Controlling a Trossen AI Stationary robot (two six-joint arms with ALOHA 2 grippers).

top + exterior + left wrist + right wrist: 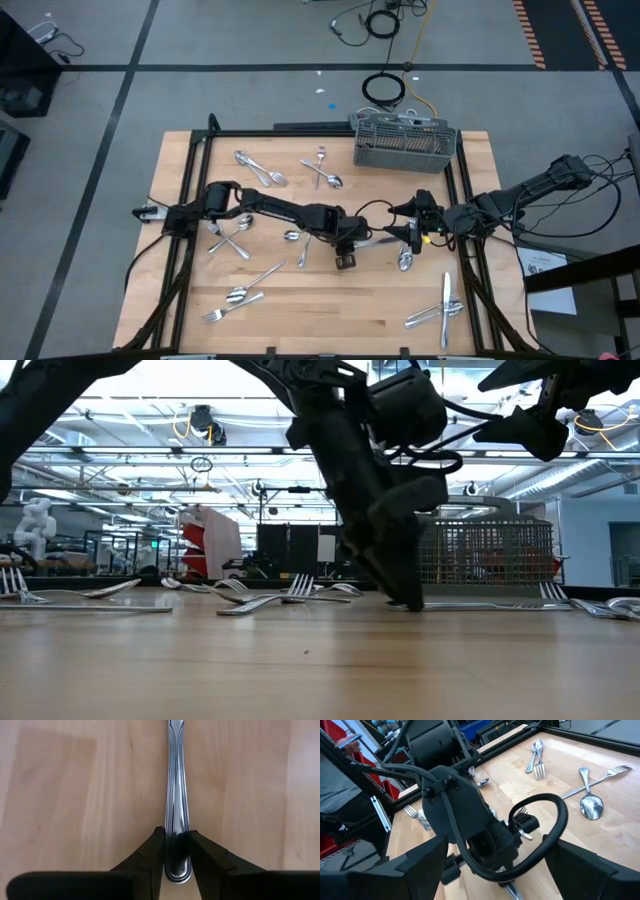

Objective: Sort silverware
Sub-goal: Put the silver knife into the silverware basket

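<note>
My left gripper (346,256) reaches to the table's middle and is shut on one slim piece of silverware (176,780); only its handle shows, so I cannot tell fork, spoon or knife. My right gripper (412,228) hovers just to the right of it, above the table, with its fingers (585,870) wide open and nothing between them. Its wrist view is filled by the left arm's wrist (465,820). Other silverware lies flat and scattered over the wooden table (330,310). The grey slotted caddy (405,140) stands at the far edge, right of centre. My left gripper pinches the free end of the handle (177,827) between its two fingers (150,855). They come from above, pointing steeply down, and the handle runs straight away from them. In the low view the piece (480,605) stretches low along the table beyond the fingertips.
A spoon (405,262) lies under my right gripper. Crossed pieces (230,235) lie at the left, forks and spoons (325,175) at the far side, more (240,295) near the front left, and a knife across other pieces at the front right. Black frame rails (190,200) border the table.
</note>
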